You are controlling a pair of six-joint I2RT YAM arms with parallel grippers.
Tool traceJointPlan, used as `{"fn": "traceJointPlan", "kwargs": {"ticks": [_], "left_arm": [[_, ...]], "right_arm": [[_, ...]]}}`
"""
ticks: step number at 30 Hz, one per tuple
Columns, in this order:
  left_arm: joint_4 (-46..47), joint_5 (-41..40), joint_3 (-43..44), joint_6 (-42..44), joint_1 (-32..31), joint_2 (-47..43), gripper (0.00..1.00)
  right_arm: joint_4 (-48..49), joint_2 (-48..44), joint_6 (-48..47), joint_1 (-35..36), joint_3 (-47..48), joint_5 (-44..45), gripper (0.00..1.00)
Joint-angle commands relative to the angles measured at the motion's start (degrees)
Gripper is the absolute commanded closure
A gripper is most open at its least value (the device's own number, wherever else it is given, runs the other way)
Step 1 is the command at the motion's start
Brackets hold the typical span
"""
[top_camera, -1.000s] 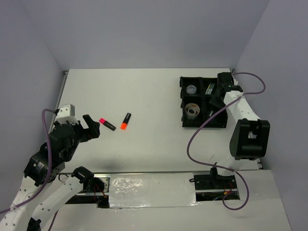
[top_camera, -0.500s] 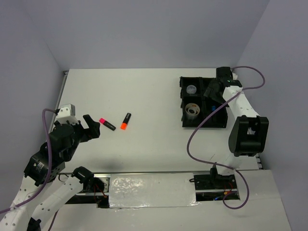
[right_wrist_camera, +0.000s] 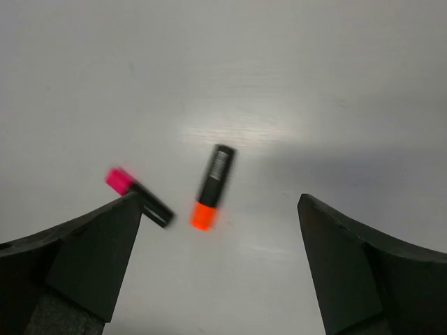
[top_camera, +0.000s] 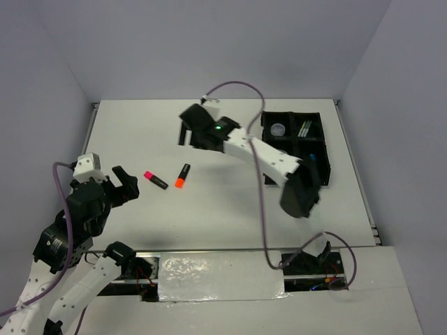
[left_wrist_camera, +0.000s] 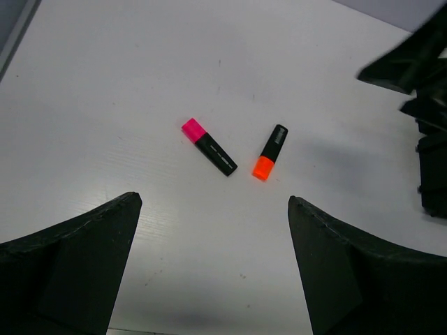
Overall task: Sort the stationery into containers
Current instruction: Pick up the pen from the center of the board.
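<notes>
Right gripper [top_camera: 190, 129] spread wide, facing orange marker [top_camera: 182, 175]

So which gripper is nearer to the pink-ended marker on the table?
Left. In the top view the left gripper sits just to the left of the pink-ended marker. The right gripper hangs farther off, up and to the right, past the orange-ended marker.

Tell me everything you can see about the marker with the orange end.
The orange-ended marker is a short, stubby pen with a black, plastic-looking barrel and a bright orange end. The right wrist view shows a paler patch on the barrel. It lies flat on the white table, its orange end pointing toward the arms' side. The pink-ended marker lies close beside it without touching. Only the table touches it.
</notes>
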Motion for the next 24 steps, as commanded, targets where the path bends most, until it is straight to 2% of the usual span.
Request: {"fn": "traceJointPlan", "kwargs": {"ticks": [1,2,3,4,5,8,9,10,12,14,20,24], "left_arm": [[0.7,-2.4,0.7,-1.6,1.8,-1.5,0.01],[0.5,-2.6,0.7,-1.7,1.9,-1.6,0.01],[0.4,-2.7,0.8,-1.8,1.9,-1.6,0.01],[0.2,-2.8,0.8,-1.9,2.0,-1.8,0.01],[0.4,-2.8,0.7,-1.8,2.0,-1.9,0.01],[0.6,-2.6,0.7,-1.7,2.0,-2.1,0.01],[0.6,-2.5,0.7,-1.6,2.0,-2.0,0.01],[0.7,-2.3,0.7,-1.5,2.0,-1.8,0.01],[0.7,-2.2,0.7,-1.5,2.0,-1.9,0.01],[0.8,-1.9,0.7,-1.2,2.0,-2.1,0.01],[0.6,-2.7,0.7,-1.5,2.0,-3.3,0.01],[0.1,-3.6,0.9,-1.7,2.0,-4.4,0.01]], "right_arm": [[-15.4,18.4,10.8,3.0,20.4,8.6,0.0],[-17.1,22.1,11.0,4.3,30.0,7.9,0.0],[-18.7,27.5,11.7,4.8,33.6,7.9,0.0],[-19.4,28.7,12.6,5.2,35.3,7.9,0.0],[-18.3,29.1,12.8,5.5,34.0,7.2,0.01],[-6.7,26.1,10.7,6.0,23.8,2.7,0.05],[-5.2,26.3,10.4,6.2,23.7,0.9,0.08],[-6.8,28.9,9.9,6.4,25.3,0.5,0.08],[-11.2,33.3,9.4,6.7,35.2,0.1,0.08],[-13.6,36.9,8.0,7.1,38.4,-0.4,0.09],[-15.8,35.3,7.1,6.9,29.5,1.6,0.14],[-14.4,33.6,4.8,6.9,23.0,-2.2,0.2]]}}
